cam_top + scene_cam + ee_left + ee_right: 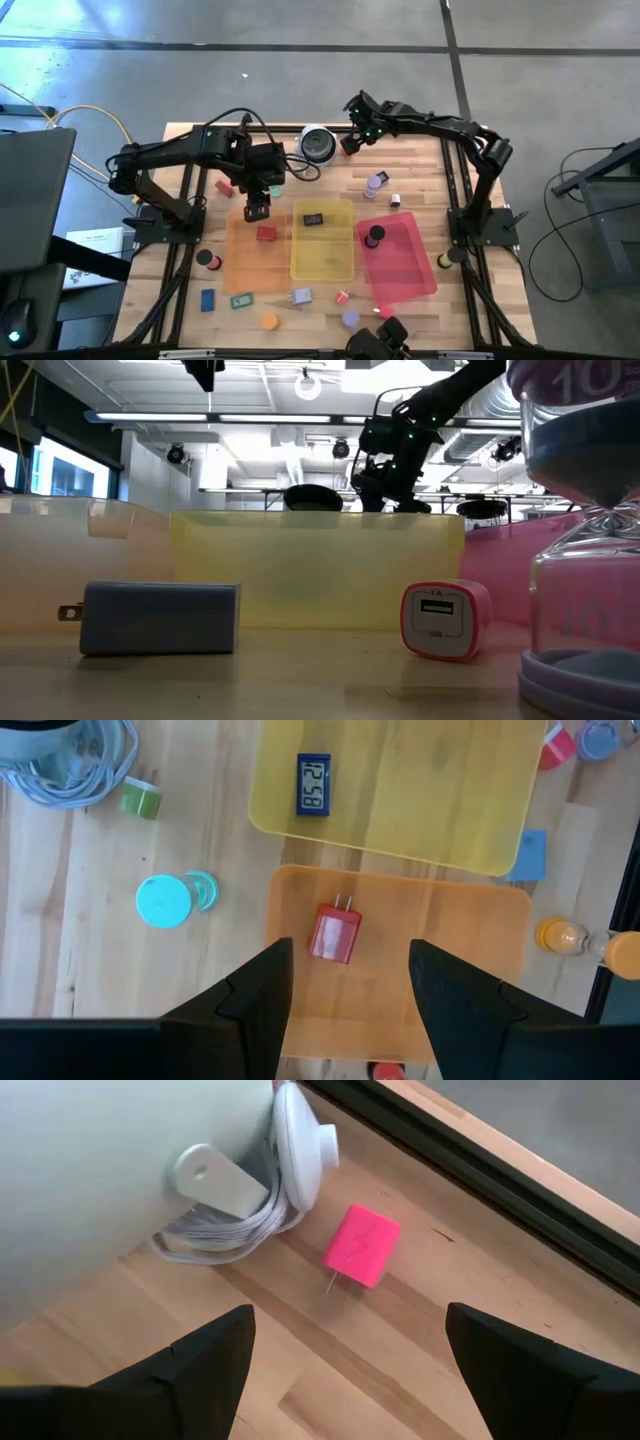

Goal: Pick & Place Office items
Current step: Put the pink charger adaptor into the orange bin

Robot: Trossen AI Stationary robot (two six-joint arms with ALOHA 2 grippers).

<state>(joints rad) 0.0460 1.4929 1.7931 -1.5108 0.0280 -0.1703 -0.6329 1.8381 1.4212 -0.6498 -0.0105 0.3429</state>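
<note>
Left gripper [257,211] over the orange tray [240,270], fingers spread, nothing between them. Red plug [335,933] flat on that tray, just ahead of the fingertips and centred on the gap, prongs pointing away toward the yellow tray [480,840]. Judged already placed, or one straight drop from a pinch across its short sides. Teal disc [163,901] and green bit [141,798] on bare wood beside the orange tray, clear of the fingers. Small clock [313,786] lying in the yellow tray beyond. Blue block [528,854] and orange discs [560,934] off the far corner, well apart.

Silver-and-black round thing [317,143] at the table's back edge, white cable [225,1235] bunched at its foot.

Right gripper [350,140] just beside it, fingers spread wide, empty. Pink plug [361,1245] ahead and centred between the fingers, lying flat, prongs toward the gripper, long axis slanted across the gap. Clearly the right arm's piece; left arm well apart. Cable near the plug's one side, likely the only snag on the way down; open wood on the other. Pink tray [415,275] farther forward, a black disc [375,236] in it.
</note>
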